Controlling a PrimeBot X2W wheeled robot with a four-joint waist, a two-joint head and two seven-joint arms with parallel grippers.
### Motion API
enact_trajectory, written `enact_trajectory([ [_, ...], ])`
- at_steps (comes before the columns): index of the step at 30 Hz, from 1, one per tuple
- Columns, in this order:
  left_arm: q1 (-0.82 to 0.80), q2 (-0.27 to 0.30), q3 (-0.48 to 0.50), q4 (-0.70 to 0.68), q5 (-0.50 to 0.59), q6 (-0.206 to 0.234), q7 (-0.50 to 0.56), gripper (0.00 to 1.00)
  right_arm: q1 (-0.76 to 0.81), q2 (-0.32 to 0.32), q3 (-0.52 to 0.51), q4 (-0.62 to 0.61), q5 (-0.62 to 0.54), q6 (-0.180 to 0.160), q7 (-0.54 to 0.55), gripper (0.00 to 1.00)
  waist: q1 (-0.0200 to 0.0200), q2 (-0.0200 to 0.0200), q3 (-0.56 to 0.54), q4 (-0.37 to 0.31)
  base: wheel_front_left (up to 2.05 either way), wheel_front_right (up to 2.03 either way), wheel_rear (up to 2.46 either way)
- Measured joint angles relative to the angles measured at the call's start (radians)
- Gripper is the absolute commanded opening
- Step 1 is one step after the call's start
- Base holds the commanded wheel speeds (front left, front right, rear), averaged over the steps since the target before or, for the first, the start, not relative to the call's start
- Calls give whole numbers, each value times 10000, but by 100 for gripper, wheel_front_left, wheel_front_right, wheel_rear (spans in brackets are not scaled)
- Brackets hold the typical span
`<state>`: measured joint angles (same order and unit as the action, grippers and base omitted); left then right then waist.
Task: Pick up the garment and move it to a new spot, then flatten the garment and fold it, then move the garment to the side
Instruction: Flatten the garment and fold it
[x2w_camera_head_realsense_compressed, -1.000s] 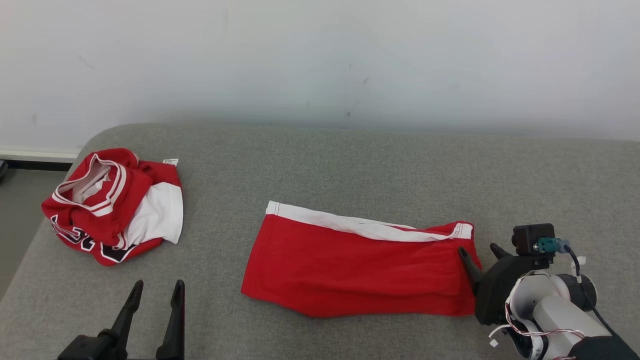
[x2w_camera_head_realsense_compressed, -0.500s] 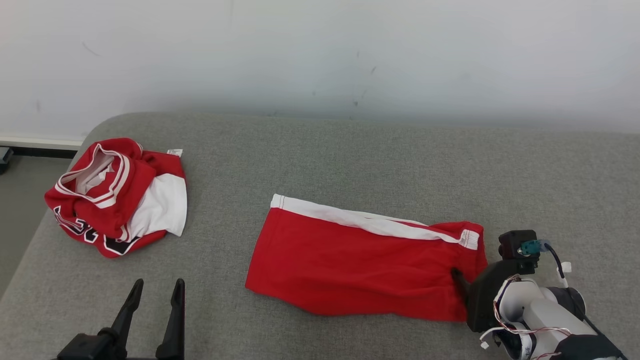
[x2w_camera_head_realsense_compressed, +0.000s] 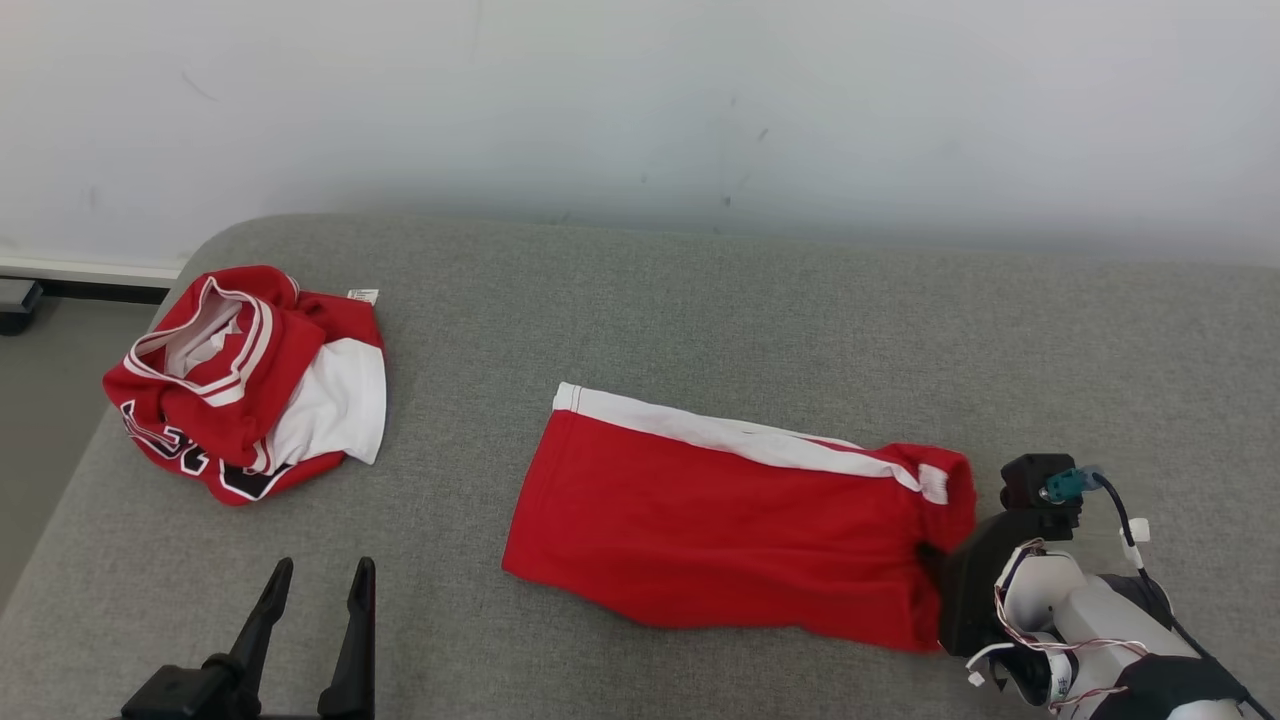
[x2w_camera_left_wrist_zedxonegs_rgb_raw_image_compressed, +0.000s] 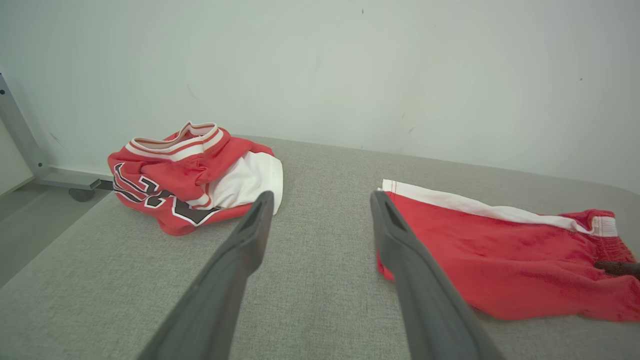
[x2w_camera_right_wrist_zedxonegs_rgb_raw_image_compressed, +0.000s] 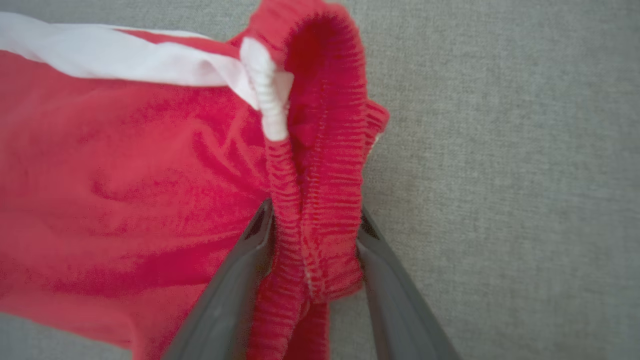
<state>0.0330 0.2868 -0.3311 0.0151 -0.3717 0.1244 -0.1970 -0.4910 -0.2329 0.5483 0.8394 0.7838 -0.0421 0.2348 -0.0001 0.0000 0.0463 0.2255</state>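
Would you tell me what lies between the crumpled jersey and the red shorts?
Only bare grey cushion lies between the jersey and the shorts, as the head view shows.

Setting: bare indoor test room, lab-type rather than a home. Evidence: plain white wall (x2w_camera_head_realsense_compressed: 640, 100) with scuffs, white baseboard (x2w_camera_head_realsense_compressed: 90, 268), grey floor (x2w_camera_head_realsense_compressed: 30, 450), grey metal frame post (x2w_camera_left_wrist_zedxonegs_rgb_raw_image_compressed: 20, 125) at the wall. Work surface is a wide grey fabric-covered pad (x2w_camera_head_realsense_compressed: 700, 320) with rounded corners; red shorts (x2w_camera_head_realsense_compressed: 720, 520) and a crumpled red jersey (x2w_camera_head_realsense_compressed: 240, 390) lie on it.
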Motion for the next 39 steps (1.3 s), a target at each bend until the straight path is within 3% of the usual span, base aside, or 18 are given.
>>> enact_trajectory([
  [13, 15, -36, 157, 132, -50, 0, -13, 100, -213, 63, -171, 305, 167, 351, -242, 0, 0, 1, -28, -129, 0, 0, 0],
  [27, 35, -69, 88, 236, -58, -4, -19, 100, -681, -966, -328, 660, -36, 543, -516, 0, 0, 0, -181, -727, 0, 0, 0],
  [33, 35, -125, 25, 374, -71, -12, -29, 100, -741, -606, -345, 456, 345, 1179, -217, 0, 1, 0, -296, -847, 0, 0, 0],
  [39, 37, -255, -88, 571, -88, -17, -29, 100, -1231, -244, -270, 100, 731, 1406, 412, 0, 0, 0, -474, -942, 0, 0, 0],
])
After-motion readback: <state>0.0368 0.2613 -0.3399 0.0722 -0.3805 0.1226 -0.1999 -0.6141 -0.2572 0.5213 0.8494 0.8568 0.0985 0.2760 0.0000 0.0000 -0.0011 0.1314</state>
